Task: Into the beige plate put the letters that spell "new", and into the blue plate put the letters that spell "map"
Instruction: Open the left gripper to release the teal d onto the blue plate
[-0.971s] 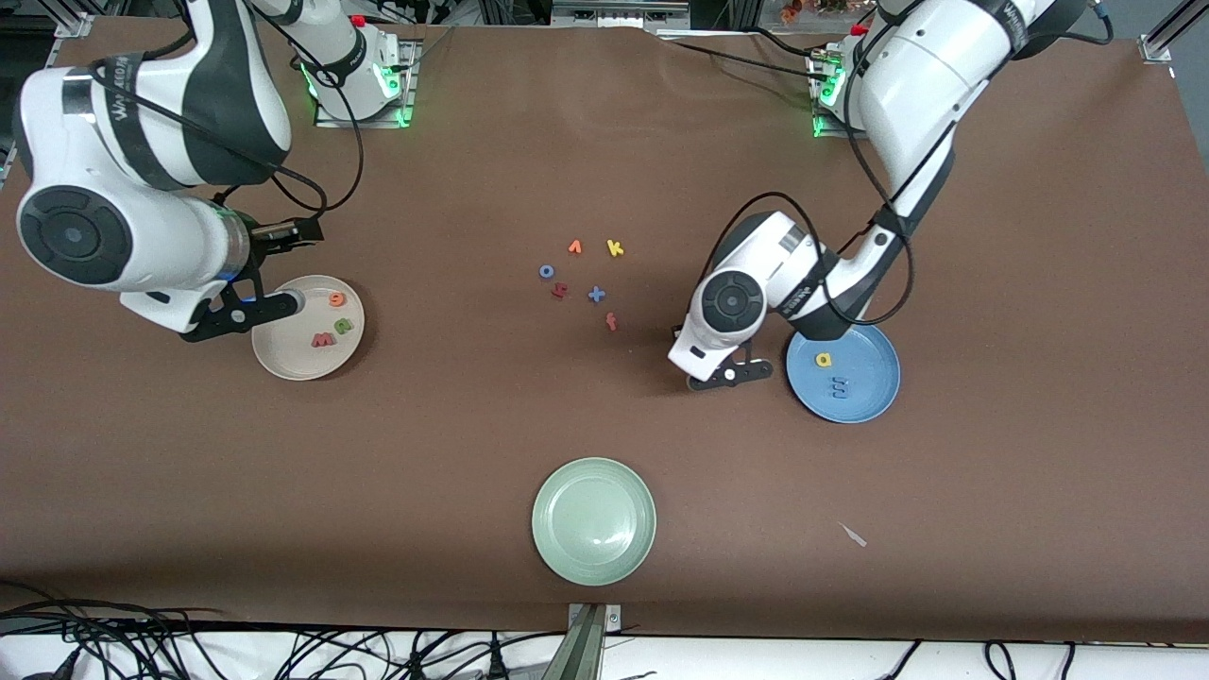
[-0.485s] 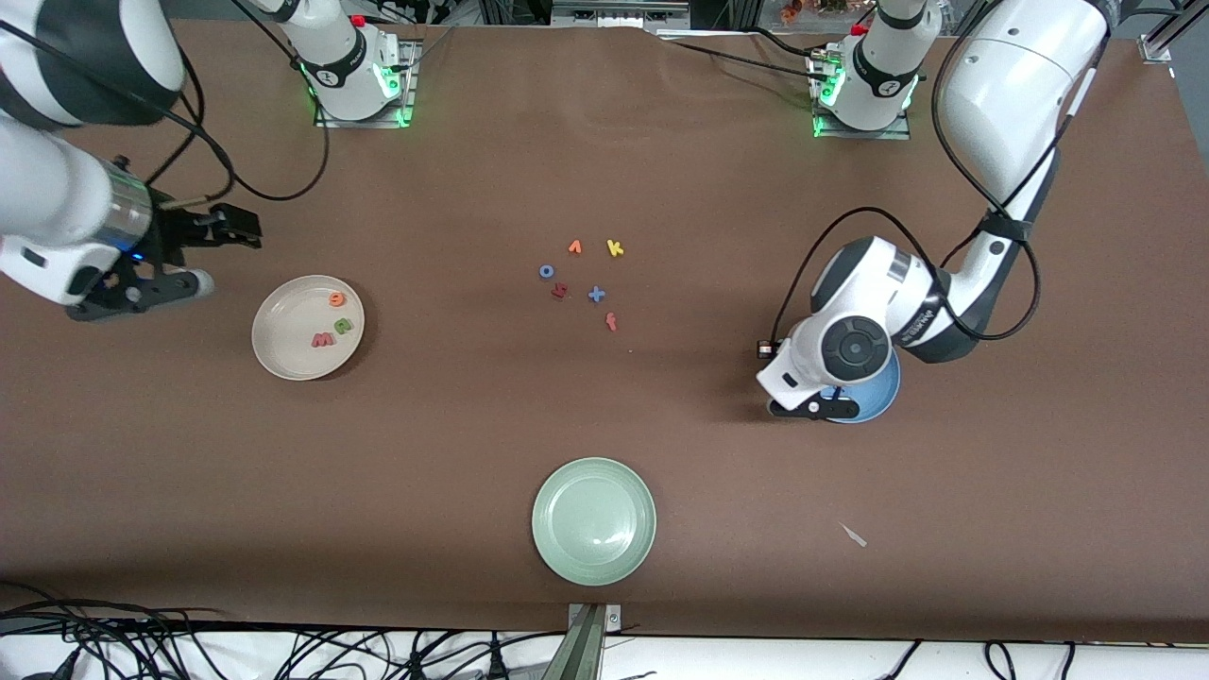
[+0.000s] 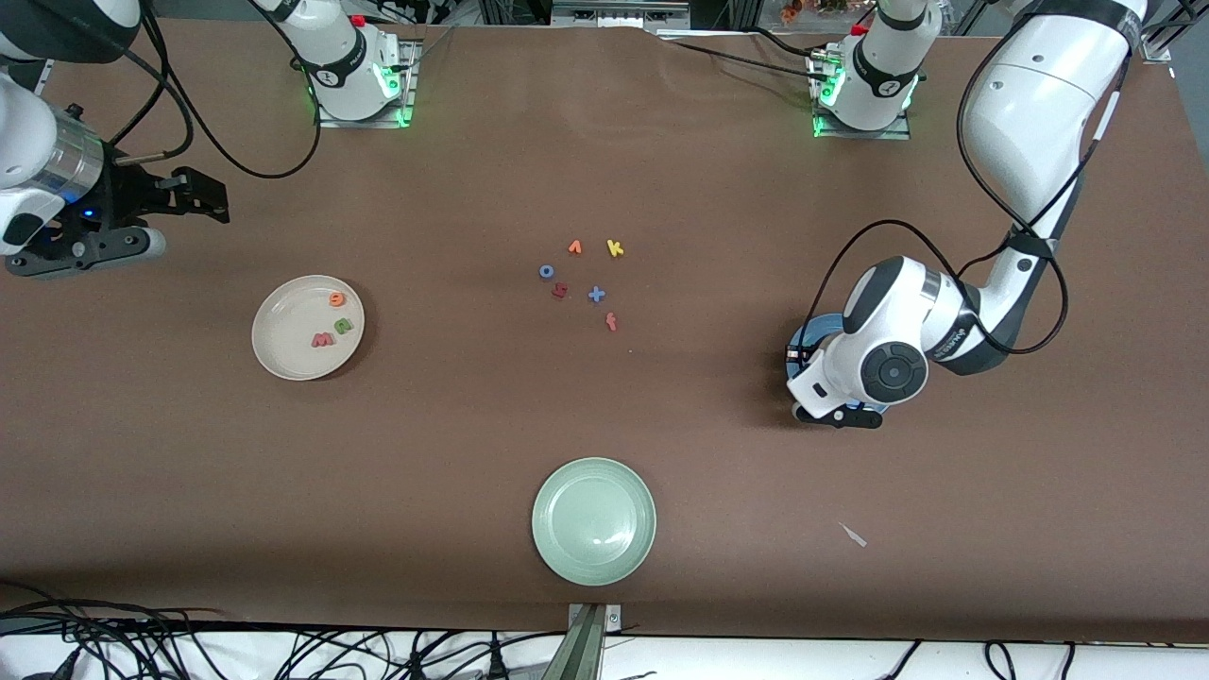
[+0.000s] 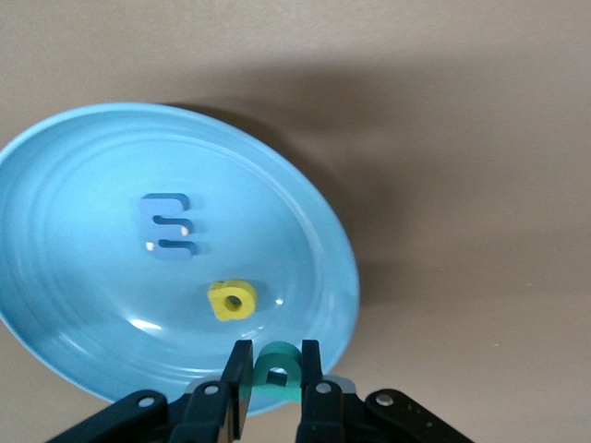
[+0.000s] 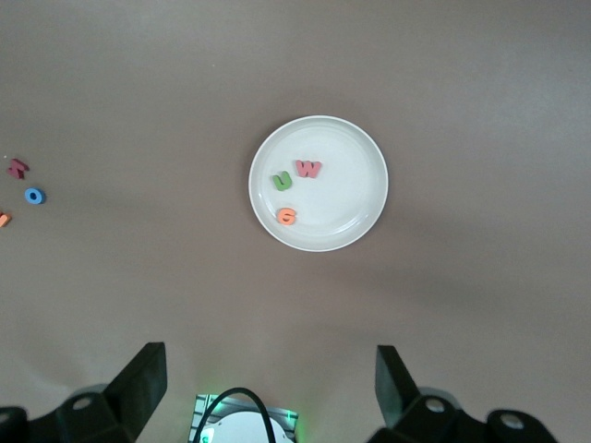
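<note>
The blue plate point(image 4: 92, 323) holds the blue m point(image 4: 166, 225) and the yellow a point(image 4: 232, 300). My left gripper point(image 4: 275, 369) hangs over the plate's rim, shut on the teal-green p point(image 4: 277, 355). In the front view the left gripper point(image 3: 839, 416) and its wrist cover most of the blue plate point(image 3: 803, 335). The beige plate point(image 3: 283, 349) carries the green n point(image 3: 344, 326), the orange e point(image 3: 336, 299) and the pinkish-red w point(image 3: 322, 339). My right gripper point(image 3: 113, 250) is raised at the right arm's end of the table, off the beige plate point(image 5: 355, 148), open and empty point(image 5: 268, 378).
Several loose letters lie mid-table, among them an orange v point(image 3: 574, 247), a yellow k point(image 3: 615, 248), a blue o point(image 3: 546, 271) and a red f point(image 3: 611, 322). A pale green plate point(image 3: 593, 519) sits nearest the front camera. A small scrap point(image 3: 853, 535) lies beside it.
My left arm carried the p from beside the blue plate to over its rim. My right arm rose and drew away from the beige plate toward its own end of the table.
</note>
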`<state>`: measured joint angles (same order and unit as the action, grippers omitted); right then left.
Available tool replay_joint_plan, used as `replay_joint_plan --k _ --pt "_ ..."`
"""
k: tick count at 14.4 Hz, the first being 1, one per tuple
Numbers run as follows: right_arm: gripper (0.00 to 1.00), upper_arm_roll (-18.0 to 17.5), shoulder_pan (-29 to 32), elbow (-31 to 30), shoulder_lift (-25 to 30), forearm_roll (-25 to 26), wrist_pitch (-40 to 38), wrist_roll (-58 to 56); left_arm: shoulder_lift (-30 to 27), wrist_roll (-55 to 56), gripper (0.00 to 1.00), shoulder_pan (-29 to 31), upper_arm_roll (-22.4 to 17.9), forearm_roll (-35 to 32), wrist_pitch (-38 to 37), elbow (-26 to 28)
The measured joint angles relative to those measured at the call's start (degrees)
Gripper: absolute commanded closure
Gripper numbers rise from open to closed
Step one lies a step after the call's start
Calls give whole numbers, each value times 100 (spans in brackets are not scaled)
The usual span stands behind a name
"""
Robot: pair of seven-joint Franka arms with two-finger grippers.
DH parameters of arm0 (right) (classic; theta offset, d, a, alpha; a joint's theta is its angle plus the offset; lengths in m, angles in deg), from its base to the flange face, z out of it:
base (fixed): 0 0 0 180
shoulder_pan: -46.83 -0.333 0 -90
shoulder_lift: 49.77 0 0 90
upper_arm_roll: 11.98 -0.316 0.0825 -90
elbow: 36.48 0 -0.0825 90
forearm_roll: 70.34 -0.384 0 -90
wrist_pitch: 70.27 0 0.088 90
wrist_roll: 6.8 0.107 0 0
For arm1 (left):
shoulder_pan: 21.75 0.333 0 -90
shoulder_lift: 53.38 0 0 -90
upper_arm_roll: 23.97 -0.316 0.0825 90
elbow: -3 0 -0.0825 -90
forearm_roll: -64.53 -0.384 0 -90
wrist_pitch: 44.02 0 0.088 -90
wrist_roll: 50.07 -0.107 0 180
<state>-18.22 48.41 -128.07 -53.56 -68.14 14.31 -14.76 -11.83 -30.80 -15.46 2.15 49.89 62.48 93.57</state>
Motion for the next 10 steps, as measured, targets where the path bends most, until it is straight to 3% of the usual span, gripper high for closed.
replay_joint_plan --k 1,6,10 --pt "0 -12 45 -14 0 0 31 0 33 -99 0 46 0 0 10 0" --pt "0 -130 217 -42 -2 1 77 0 -1 -223 0 88 44 0 56 -240" --pt "0 -149 217 -54 -9 3 97 0 -590 -224 0 101 74 0 45 -777"
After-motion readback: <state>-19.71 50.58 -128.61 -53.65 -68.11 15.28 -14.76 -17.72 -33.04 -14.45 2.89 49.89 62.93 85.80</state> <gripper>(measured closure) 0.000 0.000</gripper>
